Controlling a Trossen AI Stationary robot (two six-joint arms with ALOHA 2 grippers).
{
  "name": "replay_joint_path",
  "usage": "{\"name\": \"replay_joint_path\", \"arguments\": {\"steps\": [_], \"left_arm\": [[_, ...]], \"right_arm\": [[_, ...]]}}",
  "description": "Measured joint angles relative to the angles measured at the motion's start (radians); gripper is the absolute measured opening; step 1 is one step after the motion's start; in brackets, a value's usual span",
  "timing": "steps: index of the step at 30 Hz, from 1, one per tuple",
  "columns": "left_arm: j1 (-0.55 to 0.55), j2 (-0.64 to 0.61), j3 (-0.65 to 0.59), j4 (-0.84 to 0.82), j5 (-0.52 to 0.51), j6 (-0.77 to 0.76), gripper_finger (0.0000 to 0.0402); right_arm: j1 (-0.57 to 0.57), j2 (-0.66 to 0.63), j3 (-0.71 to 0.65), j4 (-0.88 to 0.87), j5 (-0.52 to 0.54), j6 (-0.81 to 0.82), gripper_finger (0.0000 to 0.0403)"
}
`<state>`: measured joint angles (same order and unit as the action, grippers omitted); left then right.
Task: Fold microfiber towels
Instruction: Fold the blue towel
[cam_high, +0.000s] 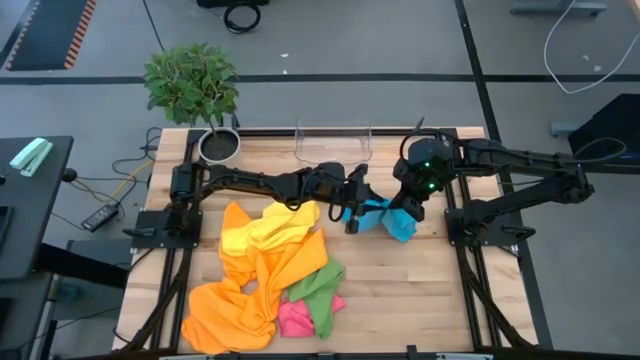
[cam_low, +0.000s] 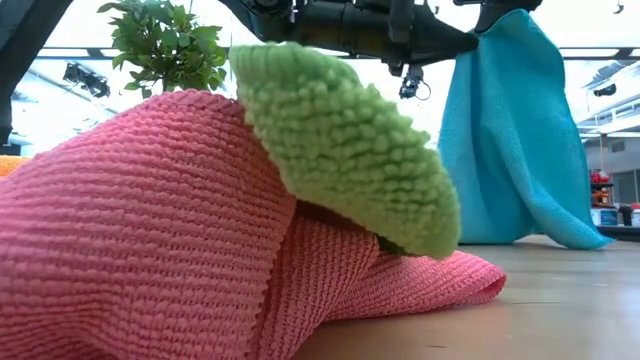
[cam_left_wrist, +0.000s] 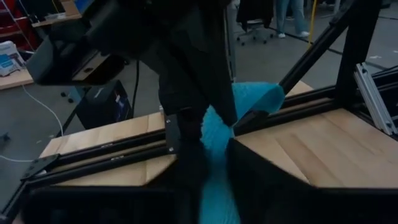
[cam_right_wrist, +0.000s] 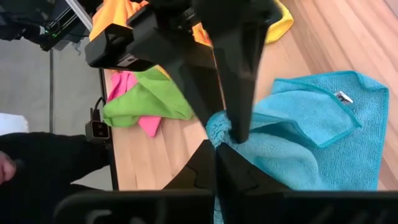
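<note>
towel (cam_high: 392, 220) hanging between the two grippers right of the towel pile (cam_high: 265, 275), left gripper (cam_high: 352, 212) on its left edge, right gripper (cam_high: 412, 208) on its right, clear bin (cam_high: 333, 139) behind it, potted plant (cam_high: 193, 85) behind the pile

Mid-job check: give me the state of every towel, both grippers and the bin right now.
Blue towel: lifted, hanging, one end trailing on the table.
Left gripper: closing on the blue towel's edge.
Right gripper: shut on the blue towel.
Orange towels: crumpled, unfolded.
Yellow towel: crumpled on the orange.
Green towel: bunched over the pink.
Pink towel: crumpled underneath.
Clear bin: empty.
</note>
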<state>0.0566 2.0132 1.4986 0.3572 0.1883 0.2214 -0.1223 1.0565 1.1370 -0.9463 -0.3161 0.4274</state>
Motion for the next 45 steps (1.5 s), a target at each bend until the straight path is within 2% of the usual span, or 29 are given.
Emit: {"name": "replay_joint_path", "arguments": {"steps": [2,5,7,9,11,13,15,19,22,25,29,33,38,41,45], "left_arm": [[0.000,0.000,0.000,-0.015,0.000,-0.003,0.0015],[0.000,-0.007,0.002,-0.080,0.001,-0.006,0.0014],[0.000,-0.019,0.001,-0.204,0.019,-0.003,0.0009],[0.000,-0.026,0.001,-0.324,0.047,0.000,0.0008],[0.005,-0.030,0.001,-0.425,0.082,0.000,0.0008],[0.012,-0.031,0.000,-0.496,0.130,-0.003,0.0007],[0.018,-0.031,0.000,-0.549,0.146,-0.016,0.0007],[0.030,-0.031,0.000,-0.596,0.147,-0.032,0.0007],[0.038,-0.031,0.000,-0.617,0.147,-0.051,0.0007],[0.043,-0.031,0.000,-0.628,0.147,-0.053,0.0007],[0.043,-0.032,0.000,-0.633,0.147,-0.053,0.0007],[0.042,-0.032,0.000,-0.633,0.147,-0.053,0.0007],[0.043,-0.032,0.000,-0.633,0.147,-0.052,0.0007],[0.043,-0.032,0.000,-0.633,0.147,-0.052,0.0007],[0.042,-0.032,0.000,-0.635,0.147,-0.052,0.0007]], "right_arm": [[0.000,0.000,0.000,-0.001,0.000,0.003,0.0015],[0.000,0.000,0.000,-0.007,0.009,0.008,0.0029],[0.007,-0.006,0.000,-0.046,0.036,0.008,0.0043],[0.035,-0.017,0.000,-0.121,0.115,0.013,0.0062],[0.071,-0.040,-0.020,-0.170,0.243,0.054,0.0085],[0.109,-0.077,-0.077,-0.182,0.338,0.130,0.0113],[0.141,-0.119,-0.161,-0.157,0.380,0.231,0.0142],[0.200,-0.176,-0.375,-0.109,0.398,0.547,0.0189],[0.224,-0.174,-0.510,-0.078,0.401,0.775,0.0209],[0.240,-0.162,-0.596,-0.027,0.402,0.907,0.0215],[0.243,-0.158,-0.657,0.028,0.396,0.981,0.0214],[0.243,-0.158,-0.701,0.063,0.393,1.013,0.0212],[0.243,-0.158,-0.805,0.249,0.383,1.057,0.0211],[0.243,-0.163,-0.838,0.290,0.387,1.088,0.0210],[0.244,-0.162,-0.831,0.277,0.405,1.071,0.0178]]}}
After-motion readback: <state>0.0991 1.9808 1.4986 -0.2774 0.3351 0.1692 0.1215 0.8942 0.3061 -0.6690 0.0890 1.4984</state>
